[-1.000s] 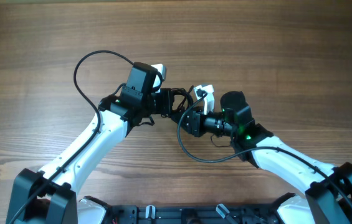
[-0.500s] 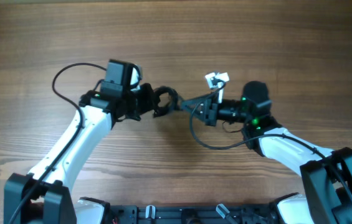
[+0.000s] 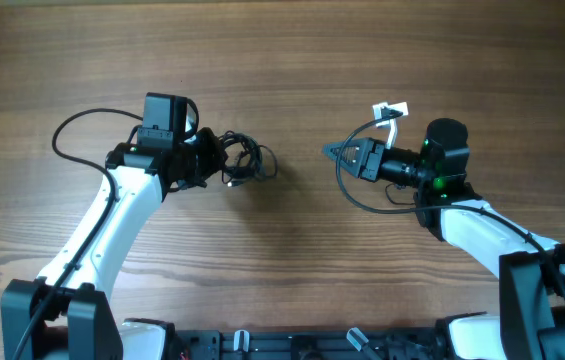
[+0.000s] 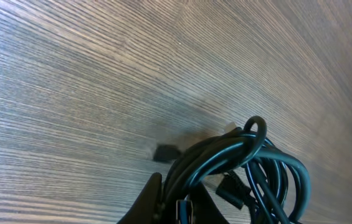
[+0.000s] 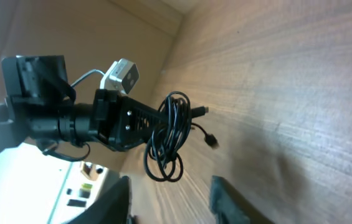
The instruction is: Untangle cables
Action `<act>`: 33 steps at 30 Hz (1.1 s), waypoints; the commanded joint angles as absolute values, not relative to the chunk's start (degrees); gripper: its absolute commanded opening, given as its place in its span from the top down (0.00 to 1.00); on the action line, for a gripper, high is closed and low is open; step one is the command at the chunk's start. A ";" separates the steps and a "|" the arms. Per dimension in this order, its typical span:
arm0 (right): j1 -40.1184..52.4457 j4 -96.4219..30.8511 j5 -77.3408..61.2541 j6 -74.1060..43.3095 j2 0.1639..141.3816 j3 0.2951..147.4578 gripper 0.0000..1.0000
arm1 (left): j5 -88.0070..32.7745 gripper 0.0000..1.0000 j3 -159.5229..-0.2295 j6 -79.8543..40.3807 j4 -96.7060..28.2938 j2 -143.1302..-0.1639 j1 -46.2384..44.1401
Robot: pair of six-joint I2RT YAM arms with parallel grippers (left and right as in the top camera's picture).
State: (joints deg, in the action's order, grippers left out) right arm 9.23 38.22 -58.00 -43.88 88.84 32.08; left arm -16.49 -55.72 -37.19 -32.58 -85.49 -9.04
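The left pincer (image 3: 216, 161) is clamped shut on the cables (image 3: 245, 160), a coiled bundle held at the bench (image 3: 282, 60), left of its middle, with a plug end (image 5: 213, 142) dangling loose. The right pincer (image 3: 340, 155) hangs well apart, jaws parted and empty. It should take that free plug end, not the coil's body, then pull away gently.

No text, brand, number or sign can be read anywhere, neither on the cables (image 3: 245, 160) nor on the wooden table (image 3: 282, 60).
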 commanded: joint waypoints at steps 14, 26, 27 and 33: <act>25.54 16.60 -39.66 -21.12 87.74 43.35 0.34 | 1.39 0.96 -55.51 -31.42 -27.46 -85.49 -24.08; 28.91 11.25 -40.29 -20.80 90.41 43.29 0.41 | -3.36 0.96 -55.51 -30.24 -26.37 -85.49 -24.56; 28.91 11.40 -40.34 -20.82 90.89 43.27 0.41 | -3.62 0.96 -55.51 -30.24 -26.37 -85.49 -24.56; 28.93 14.76 -44.36 -21.17 92.40 43.29 0.51 | -6.66 0.96 -55.51 -30.24 -26.33 -85.49 -24.56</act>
State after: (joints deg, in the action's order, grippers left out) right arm 28.73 13.98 -42.61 -21.93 91.48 42.30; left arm -3.60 -55.66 -31.11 -26.74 -85.52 -24.27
